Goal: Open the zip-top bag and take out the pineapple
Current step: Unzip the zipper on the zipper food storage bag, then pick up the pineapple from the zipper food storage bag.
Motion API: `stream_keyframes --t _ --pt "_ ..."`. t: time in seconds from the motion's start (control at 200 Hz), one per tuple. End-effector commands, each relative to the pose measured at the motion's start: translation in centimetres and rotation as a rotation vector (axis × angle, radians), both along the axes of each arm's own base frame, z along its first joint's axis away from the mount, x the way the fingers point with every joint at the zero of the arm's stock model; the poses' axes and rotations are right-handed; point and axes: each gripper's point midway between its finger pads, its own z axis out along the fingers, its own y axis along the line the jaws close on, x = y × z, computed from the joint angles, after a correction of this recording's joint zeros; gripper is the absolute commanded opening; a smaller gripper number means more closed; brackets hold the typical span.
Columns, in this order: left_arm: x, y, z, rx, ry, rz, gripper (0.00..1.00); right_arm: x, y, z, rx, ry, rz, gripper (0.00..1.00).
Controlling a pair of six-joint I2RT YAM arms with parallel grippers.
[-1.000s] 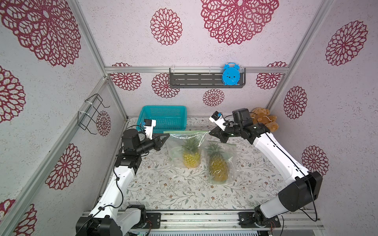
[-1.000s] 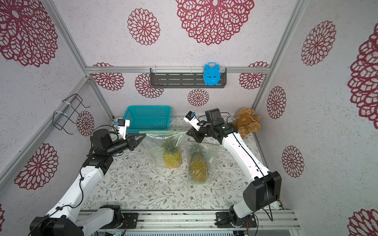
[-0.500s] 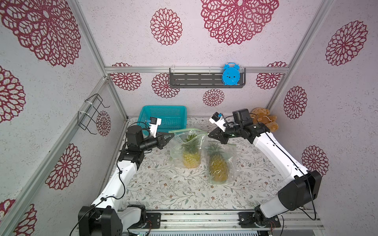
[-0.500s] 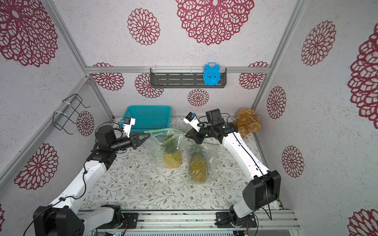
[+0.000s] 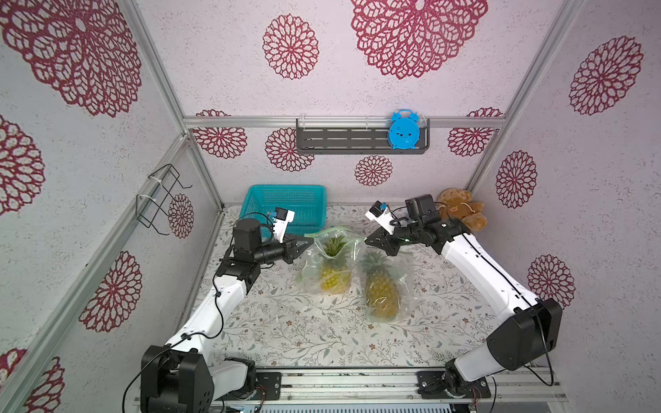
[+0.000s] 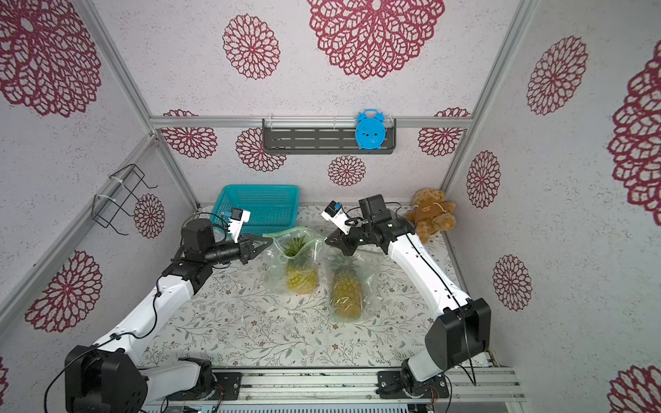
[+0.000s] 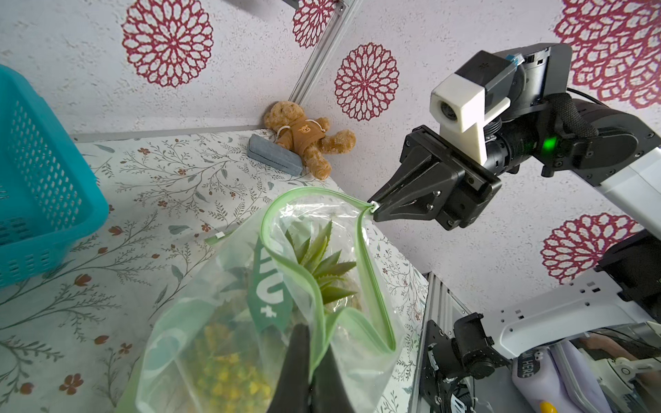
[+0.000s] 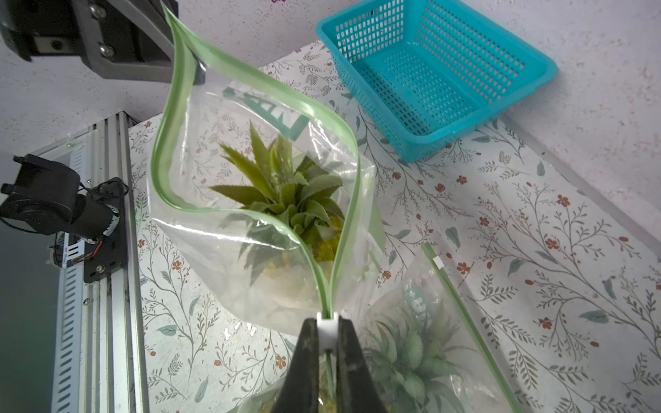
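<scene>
A clear zip-top bag with a green zip rim hangs upright between my two grippers at the table's middle back. Its mouth gapes open. The pineapple stands inside with its green crown just below the rim. My left gripper is shut on the rim's left end. My right gripper is shut on the white slider at the rim's right end. Both top views show the bag slack between the left gripper and the right gripper.
A second bag with its own pineapple lies just right of the held one, under my right gripper. A teal basket stands at the back left. A teddy bear and a grey block sit in the back right corner.
My left gripper has moved right, toward the right gripper. The zip rim, stretched nearly straight before, has gone slack and the bag's mouth has bulged open.
</scene>
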Motion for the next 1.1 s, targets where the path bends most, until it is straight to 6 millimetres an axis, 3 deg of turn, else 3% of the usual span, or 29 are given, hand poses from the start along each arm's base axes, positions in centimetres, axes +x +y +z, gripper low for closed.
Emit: stream_keyframes --t 0.0,0.135,0.235,0.36,0.545,0.66,0.73,0.886,1.096 --pt "0.1 -0.2 -0.3 0.037 -0.015 0.003 0.00 -0.5 -0.6 0.7 -0.004 -0.041 -0.033 0.07" --pt "0.3 -0.2 -0.8 0.055 -0.015 0.015 0.00 -0.4 -1.1 -0.2 -0.011 -0.043 -0.069 0.08" --pt "0.3 -0.3 -0.9 0.056 -0.011 0.013 0.00 -0.5 -1.0 0.2 0.014 -0.047 -0.074 0.10" --pt "0.3 -0.4 -0.4 0.049 -0.017 0.006 0.00 -0.4 -0.7 2.2 0.067 -0.089 -0.083 0.16" --pt "0.3 -0.4 0.1 0.047 -0.024 0.002 0.00 0.1 -0.3 5.6 0.158 -0.159 -0.107 0.36" --pt "0.2 -0.4 0.3 0.050 -0.030 0.004 0.00 0.4 0.9 7.2 0.195 -0.186 -0.095 0.45" --pt "0.2 -0.3 0.3 0.054 -0.031 0.006 0.00 0.5 1.9 7.8 0.201 -0.193 -0.073 0.46" --pt "0.1 -0.2 0.3 0.061 -0.035 0.011 0.00 0.3 4.8 7.4 0.195 -0.153 -0.005 0.47" --pt "0.1 -0.1 0.3 0.067 -0.035 0.017 0.00 0.2 7.6 4.6 0.131 -0.076 0.053 0.50"
